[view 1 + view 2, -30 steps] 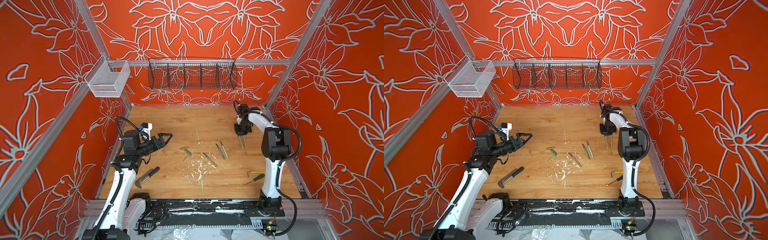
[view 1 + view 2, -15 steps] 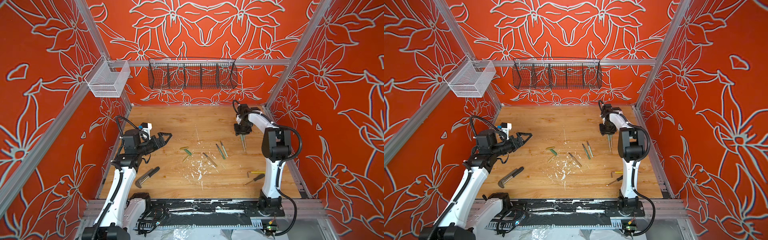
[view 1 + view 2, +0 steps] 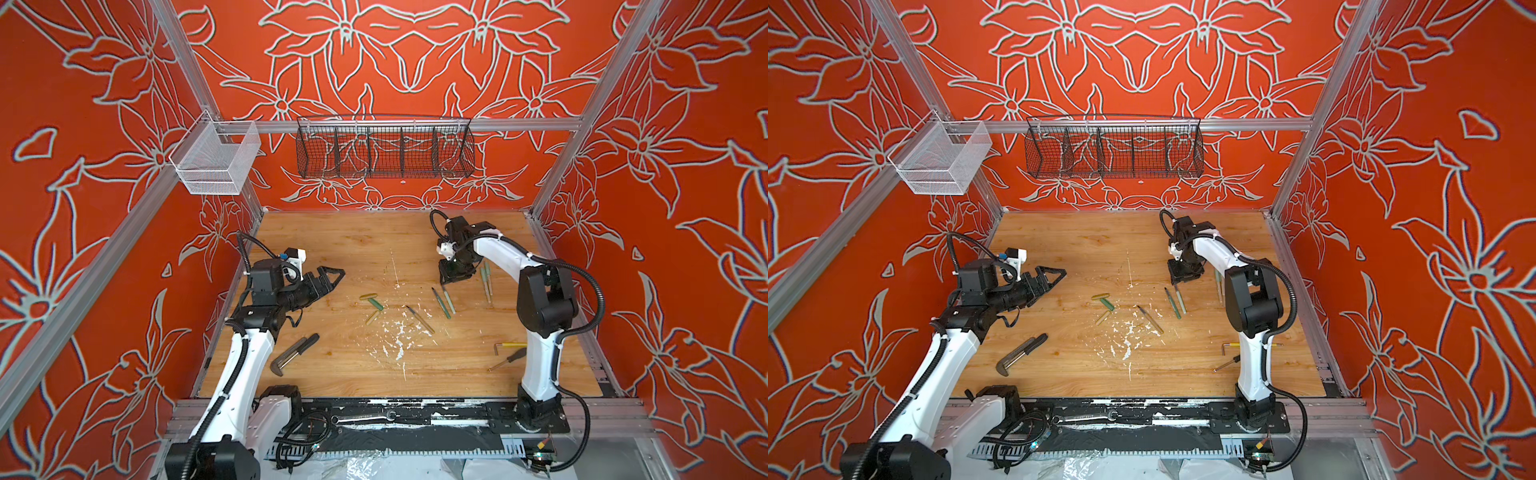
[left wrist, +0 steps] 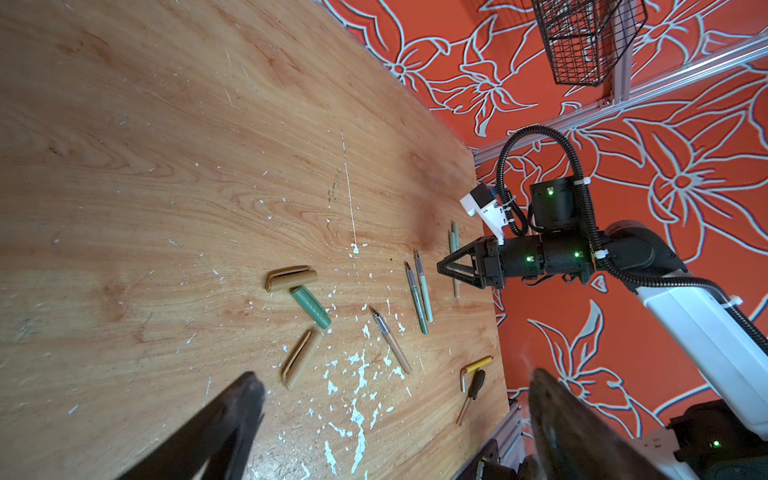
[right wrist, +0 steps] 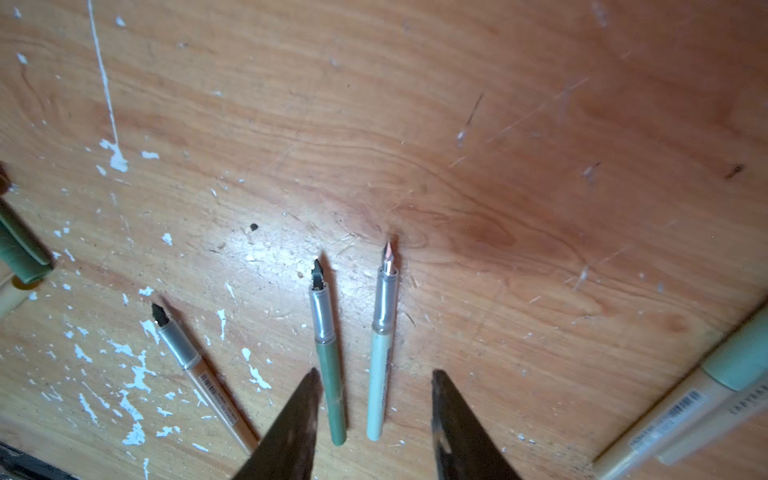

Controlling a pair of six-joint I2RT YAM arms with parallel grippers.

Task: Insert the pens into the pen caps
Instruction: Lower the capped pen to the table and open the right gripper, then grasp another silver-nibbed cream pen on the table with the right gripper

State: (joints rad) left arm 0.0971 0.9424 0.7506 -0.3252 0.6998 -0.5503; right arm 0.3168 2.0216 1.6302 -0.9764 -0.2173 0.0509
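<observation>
Step in hand: choosing the next bare pen; my guess is that the right arm will take it.
Right gripper (image 5: pixel 374 376): jaws partly spread with nothing pinched, low over the table (image 5: pixel 457 124). I cannot tell whether the tips touch the wood.
Left gripper (image 3: pixel 336 278): jaws spread wide and empty, held off the table and pointing toward the caps.
Pale green pen (image 5: pixel 382 353): in the right wrist view its back end sits in the gap between the right jaws. The silver nib points straight away from them.
Dark green pen (image 5: pixel 328 365): just beside the pale one and nearly parallel, close against the inner edge of one right jaw.
Tan pen (image 5: pixel 199 370): outside the right jaws on the dark green pen's side, slanted, nib pointing away.
Long axis: both green barrels run along the line the jaws point, so closing would squeeze across a barrel. Two barrels share the gap, so both may get caught.
Caps: the tan cap (image 4: pixel 291 279), the dark green cap (image 4: pixel 311 307) and the second tan cap (image 4: pixel 301 359) lie ahead of the left jaws, well apart from the right jaws.
Nearer arm: right for the pens, left for the caps.
Capped pens (image 3: pixel 486 282): two lie side by side, outside the right jaws on the far side from the tan pen.
</observation>
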